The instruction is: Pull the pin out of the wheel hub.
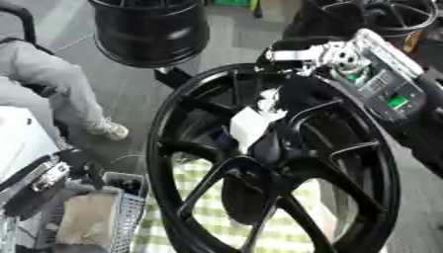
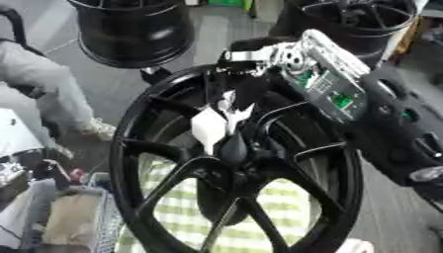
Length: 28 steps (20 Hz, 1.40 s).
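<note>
Black wheel hub [image 1: 286, 163] upright, right hand [image 2: 238, 116] reaching into its centre, fingers lost against dark spokes, grip impossible to tell, pin hidden, left hand in sight at lower left

**Legible text: none**

No lettering, brand, number or sign is reading clearly in either eye view. The white tag [image 2: 210, 129] near the middle of the wheel hub [image 1: 346, 148] is showing blank. The circuit board [image 1: 380, 79] on the robot's right forearm is showing green patches and small components, but any markings there are blurring past reading. The black rims [image 1: 152, 32] on the floor behind are showing no marks.
</note>
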Tool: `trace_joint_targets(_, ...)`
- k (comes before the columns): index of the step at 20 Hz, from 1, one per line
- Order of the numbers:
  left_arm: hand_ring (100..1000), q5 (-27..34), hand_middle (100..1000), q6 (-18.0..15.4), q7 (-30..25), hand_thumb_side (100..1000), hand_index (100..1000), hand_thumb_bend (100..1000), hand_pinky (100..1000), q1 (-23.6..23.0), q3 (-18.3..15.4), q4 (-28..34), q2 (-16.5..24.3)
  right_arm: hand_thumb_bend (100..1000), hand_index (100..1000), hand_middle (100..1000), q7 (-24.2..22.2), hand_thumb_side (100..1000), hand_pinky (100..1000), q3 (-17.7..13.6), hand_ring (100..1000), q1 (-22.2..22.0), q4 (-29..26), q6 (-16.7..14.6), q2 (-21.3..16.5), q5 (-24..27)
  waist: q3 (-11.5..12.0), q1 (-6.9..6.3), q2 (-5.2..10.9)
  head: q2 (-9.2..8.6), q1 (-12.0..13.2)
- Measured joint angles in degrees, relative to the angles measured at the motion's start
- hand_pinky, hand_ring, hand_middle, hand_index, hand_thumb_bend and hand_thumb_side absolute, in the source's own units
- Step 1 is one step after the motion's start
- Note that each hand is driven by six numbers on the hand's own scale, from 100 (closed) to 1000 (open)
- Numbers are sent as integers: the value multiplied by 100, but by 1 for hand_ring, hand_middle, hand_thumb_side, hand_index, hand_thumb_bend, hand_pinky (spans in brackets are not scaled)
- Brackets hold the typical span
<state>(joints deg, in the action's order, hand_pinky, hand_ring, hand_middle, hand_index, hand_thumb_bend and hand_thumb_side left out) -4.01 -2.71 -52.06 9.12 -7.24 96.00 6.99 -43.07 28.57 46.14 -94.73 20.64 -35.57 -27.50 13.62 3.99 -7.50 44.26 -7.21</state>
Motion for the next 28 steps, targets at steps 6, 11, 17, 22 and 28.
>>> trace_joint_targets(6, 488, -1, 645, 4, 0, 891, 742, 100, 608, 0, 0, 0, 0, 413, 919, 827, -471, 392, 619, 44, 420, -70, -299, -69, -98, -32, -2, 33, 0, 0, 17)
trace_joint_targets(11, 489, -2, 645, 12, 7, 892, 742, 100, 609, 0, 0, 0, 0, 389, 948, 865, -733, 260, 649, 75, 448, -182, -382, -144, -202, -301, -2, 36, 1, 0, 46)
trace_joint_targets(17, 489, -3, 645, 16, 10, 892, 742, 100, 609, 1, 1, 2, 1, 354, 942, 860, -774, 316, 648, 27, 446, -257, -177, -185, -213, -535, 3, 35, -5, 0, 54)
trace_joint_targets(22, 490, -5, 645, 16, 10, 893, 742, 100, 609, 1, 1, 2, 1, 352, 938, 855, -762, 280, 652, -132, 446, -264, -150, -169, -251, -620, -16, 34, -25, 0, 68)
trace_joint_targets(28, 490, -5, 645, 18, 11, 892, 742, 100, 609, 1, 1, 2, 1, 365, 935, 851, -779, 287, 654, -151, 449, -287, -100, -149, -286, -660, -18, 34, -25, 0, 85)
